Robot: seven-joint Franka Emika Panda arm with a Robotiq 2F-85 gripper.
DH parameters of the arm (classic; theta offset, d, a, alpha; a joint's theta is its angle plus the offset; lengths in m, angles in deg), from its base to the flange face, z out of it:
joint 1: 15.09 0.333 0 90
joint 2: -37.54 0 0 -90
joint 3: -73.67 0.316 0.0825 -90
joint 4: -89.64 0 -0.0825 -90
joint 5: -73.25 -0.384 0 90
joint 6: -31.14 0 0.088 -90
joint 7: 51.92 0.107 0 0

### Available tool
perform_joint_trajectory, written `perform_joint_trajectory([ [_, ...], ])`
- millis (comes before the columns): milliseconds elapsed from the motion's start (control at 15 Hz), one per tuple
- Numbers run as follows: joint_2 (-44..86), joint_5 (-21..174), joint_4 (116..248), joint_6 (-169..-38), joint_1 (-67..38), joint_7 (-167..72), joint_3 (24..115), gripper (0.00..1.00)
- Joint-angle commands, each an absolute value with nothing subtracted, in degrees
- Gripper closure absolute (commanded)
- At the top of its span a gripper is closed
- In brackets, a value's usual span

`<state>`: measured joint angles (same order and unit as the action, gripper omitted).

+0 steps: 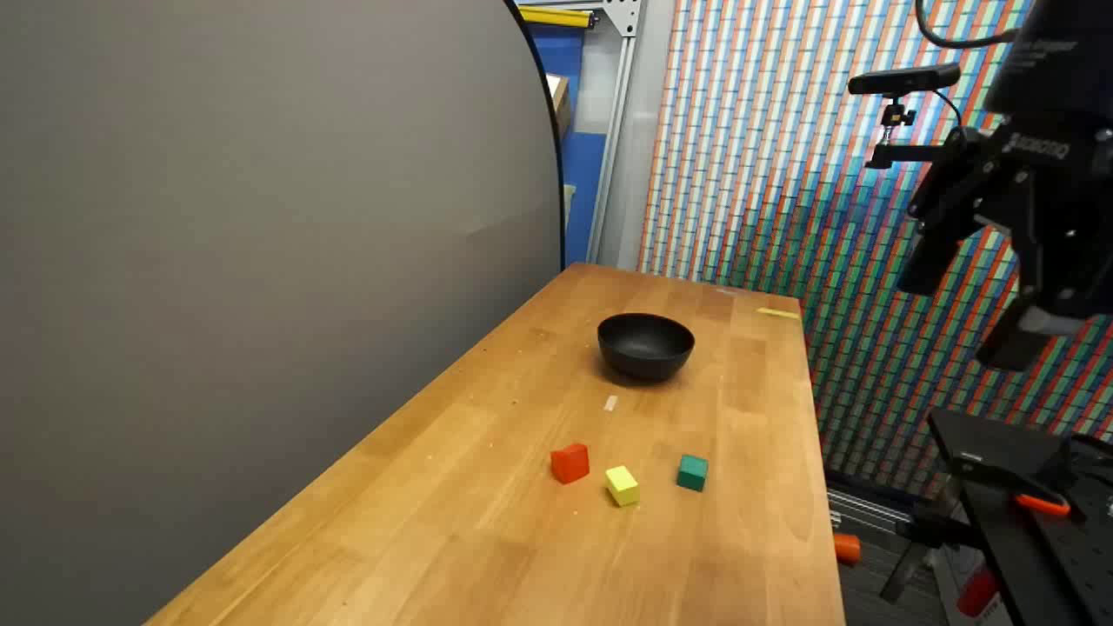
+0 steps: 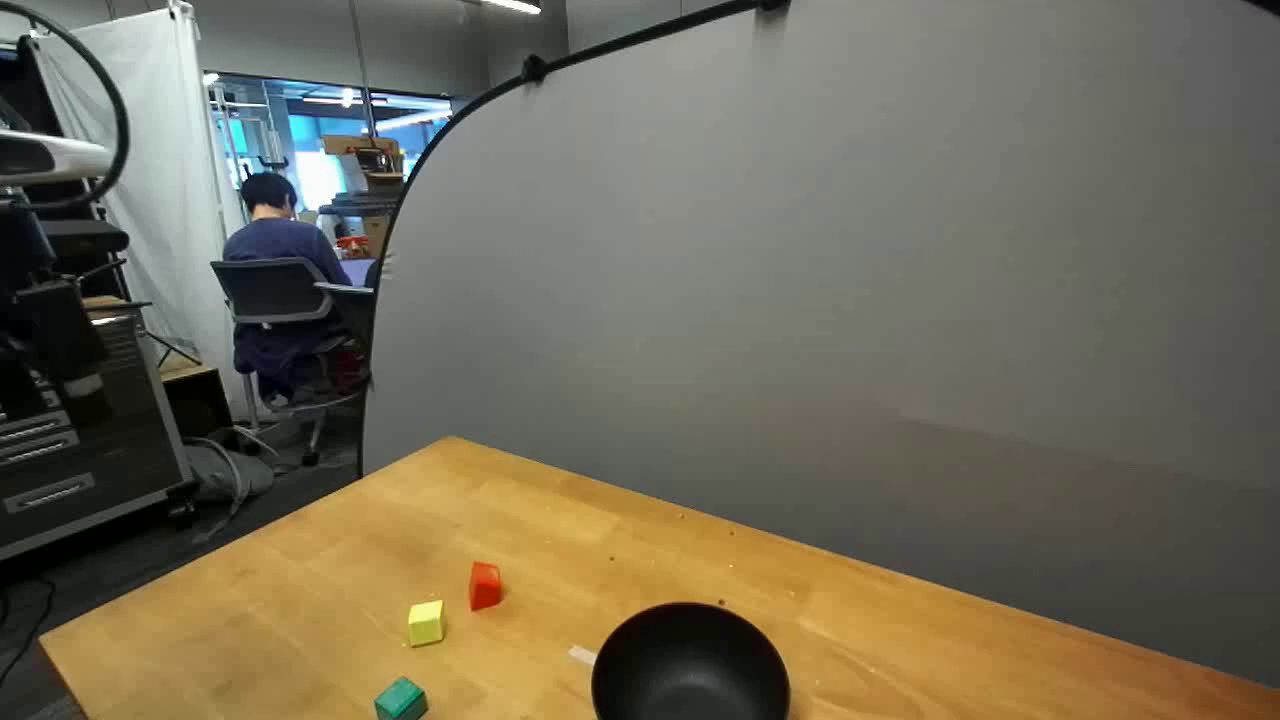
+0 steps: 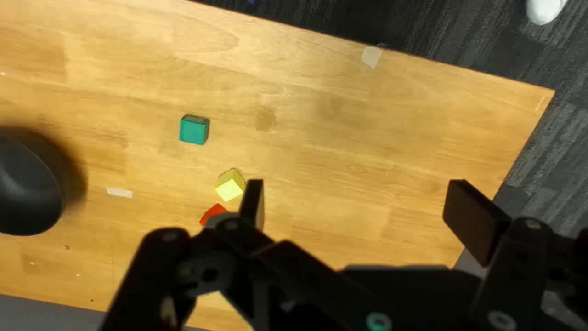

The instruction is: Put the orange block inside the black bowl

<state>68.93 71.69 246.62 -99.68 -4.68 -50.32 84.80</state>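
Presently, I record my end effector (image 3: pixel 353 202) spread and empty, the small orange-red block (image 3: pixel 212 213) lying well below and off toward the round black bowl (image 3: pixel 27 188).

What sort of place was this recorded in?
Probably a robotics lab. The exterior views show a robot gripper, a drawer cabinet and, in the background, a person seated in an office chair.

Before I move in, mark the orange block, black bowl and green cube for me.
Orange block (image 1: pixel 571 465), in an exterior view: on its broad front face.
Black bowl (image 1: pixel 644 369), in an exterior view: on the outer wall, below the near rim.
Green cube (image 3: pixel 192 132), in the wrist view: on its largest visible face.
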Motion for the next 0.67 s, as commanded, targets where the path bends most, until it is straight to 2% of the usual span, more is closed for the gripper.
perform_joint_trajectory([
  [0,68.9,72.0,246.5,-99.6,-4.2,-50.1,84.3,0.00],
  [600,66.6,74.0,245.5,-101.9,-5.8,-49.7,84.3,0.00],
])
